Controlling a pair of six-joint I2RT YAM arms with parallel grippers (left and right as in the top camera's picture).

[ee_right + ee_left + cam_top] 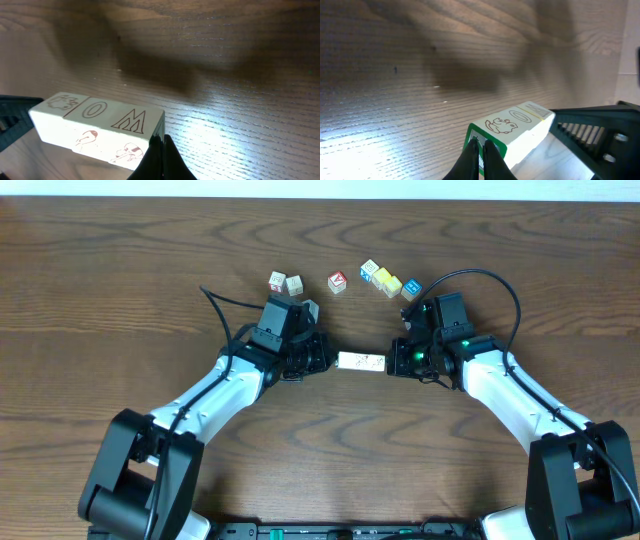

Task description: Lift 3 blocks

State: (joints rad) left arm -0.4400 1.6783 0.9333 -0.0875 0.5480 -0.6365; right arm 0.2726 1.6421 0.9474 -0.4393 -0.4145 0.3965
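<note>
1. The three blocks (362, 361) sit end to end in one short cream-white row near the middle of the desk (120, 240), lying left to right between the two arms.
2. The left tool (330, 361) is closed, its fingers together. Its tips press against the row's left end face, which has a green border in the left wrist view.
3. The right tool (392, 361) is also closed with no gap between its fingers. Its tips bear on the opposite end of the row.
4. Neither tool wraps around a block, so the row is pinched lengthwise between the two sets of closed tips.
5. In both wrist views the arms' dark shadow falls on the wood well apart from the blocks, and the row appears to be clear of the desk surface.
6. In the right wrist view the upper faces carry pale outlined marks: an animal shape, an O and an M. Faint reddish drawings show on the side faces.
7. Farther back on the desk lie loose cubes, all apart from the row:
   - a pair of pale cubes (285, 283) behind the left tool
   - a red-faced cube (338, 281) near the centre
   - a pale cube (370, 270), a yellow cube (388, 283) and a blue cube (411, 288) clustered behind the right tool
</note>
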